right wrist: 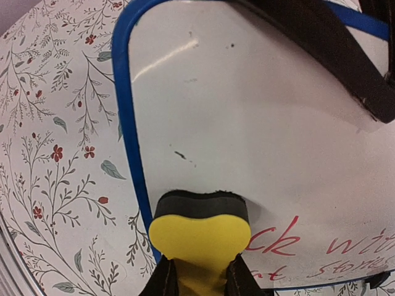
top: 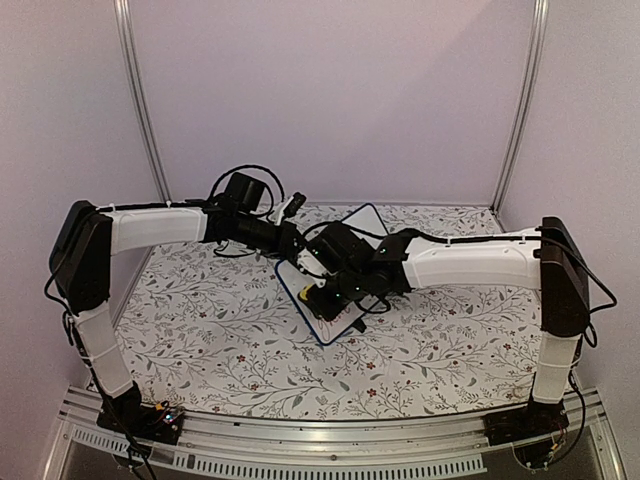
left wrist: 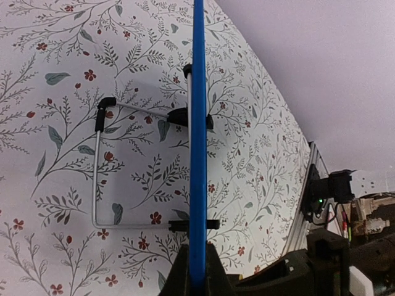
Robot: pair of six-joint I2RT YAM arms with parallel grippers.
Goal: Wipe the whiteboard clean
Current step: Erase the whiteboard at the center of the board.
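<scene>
The whiteboard (top: 362,228) has a blue frame and stands tilted over the middle of the table. My left gripper (top: 297,258) is shut on its upper left edge. In the left wrist view the board (left wrist: 198,123) shows edge-on as a blue strip running up from the shut left gripper (left wrist: 197,266). My right gripper (right wrist: 202,275) is shut on a yellow sponge eraser (right wrist: 200,237) whose dark felt face presses on the whiteboard (right wrist: 247,123) near its left frame. Red handwriting (right wrist: 279,243) lies to the eraser's right. Above it the surface is white with small dark specks (right wrist: 180,154).
A floral cloth (top: 220,330) covers the table. The board's wire stand (left wrist: 97,179) with black feet rests on the cloth behind the board. A metal rail (top: 330,440) runs along the near edge. Walls and two upright posts (top: 145,110) close the back.
</scene>
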